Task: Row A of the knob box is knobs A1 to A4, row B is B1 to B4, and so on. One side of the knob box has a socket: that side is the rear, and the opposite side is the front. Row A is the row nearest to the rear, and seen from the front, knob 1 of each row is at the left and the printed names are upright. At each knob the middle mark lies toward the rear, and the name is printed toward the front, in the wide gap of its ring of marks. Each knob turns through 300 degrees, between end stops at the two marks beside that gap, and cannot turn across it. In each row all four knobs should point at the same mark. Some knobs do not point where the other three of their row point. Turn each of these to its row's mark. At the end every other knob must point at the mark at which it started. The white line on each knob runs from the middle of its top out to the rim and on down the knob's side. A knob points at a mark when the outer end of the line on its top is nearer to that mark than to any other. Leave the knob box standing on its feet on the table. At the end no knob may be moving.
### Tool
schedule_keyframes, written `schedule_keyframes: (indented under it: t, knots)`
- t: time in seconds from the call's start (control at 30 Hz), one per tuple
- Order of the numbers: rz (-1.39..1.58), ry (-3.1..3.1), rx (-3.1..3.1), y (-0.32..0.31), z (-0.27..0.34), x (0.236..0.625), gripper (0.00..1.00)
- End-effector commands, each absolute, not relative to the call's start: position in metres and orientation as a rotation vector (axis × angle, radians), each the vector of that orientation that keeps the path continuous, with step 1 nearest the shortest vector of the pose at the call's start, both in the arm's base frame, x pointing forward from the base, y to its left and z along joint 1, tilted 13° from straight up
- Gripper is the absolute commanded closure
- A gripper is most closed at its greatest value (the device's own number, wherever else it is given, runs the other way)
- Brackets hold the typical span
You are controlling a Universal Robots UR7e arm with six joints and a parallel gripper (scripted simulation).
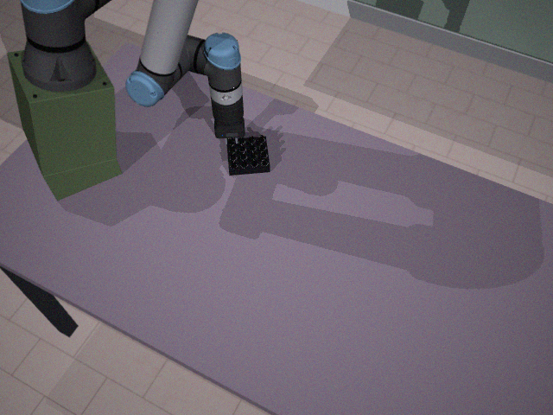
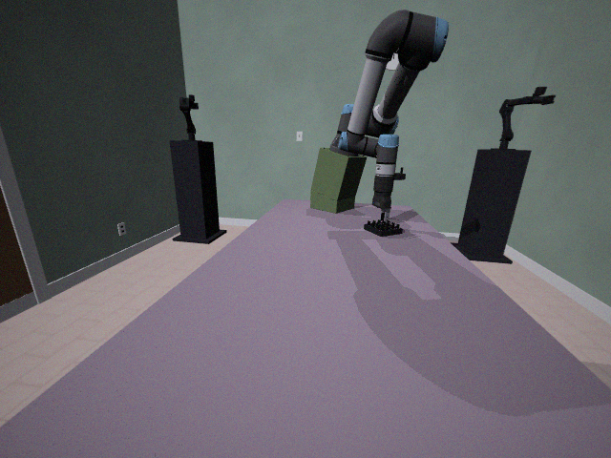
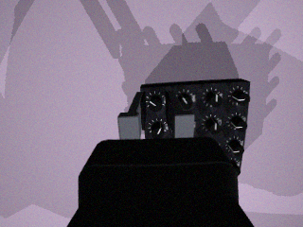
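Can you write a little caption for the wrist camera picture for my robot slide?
Seen from the wrist, the gripper has its two grey fingers either side of one knob on the black knob box.

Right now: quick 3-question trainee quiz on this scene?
1. True or false: the gripper is clamped on a knob.
2. The pedestal is: A green, B black, C white.
3. In the wrist view, the knob between the fingers sits in the box's ___ column.
Key: 1 false, the fingers stand open either side of it; 2 A; 3 leftmost.
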State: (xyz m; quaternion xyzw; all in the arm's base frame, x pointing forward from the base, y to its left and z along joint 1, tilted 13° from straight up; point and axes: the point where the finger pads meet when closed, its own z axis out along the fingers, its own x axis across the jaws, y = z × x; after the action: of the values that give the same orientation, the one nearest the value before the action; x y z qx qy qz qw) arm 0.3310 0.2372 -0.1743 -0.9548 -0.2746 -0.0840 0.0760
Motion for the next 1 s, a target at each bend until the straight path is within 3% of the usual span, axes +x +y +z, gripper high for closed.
schedule_keyframes:
  t: [0.0,0.97]
  knots:
    - [-0.254,-0.823,-2.863,0.237,-0.174,0.331,0.54]
    - [-0.254,-0.823,-2.863,0.23,-0.137,0.327,0.54]
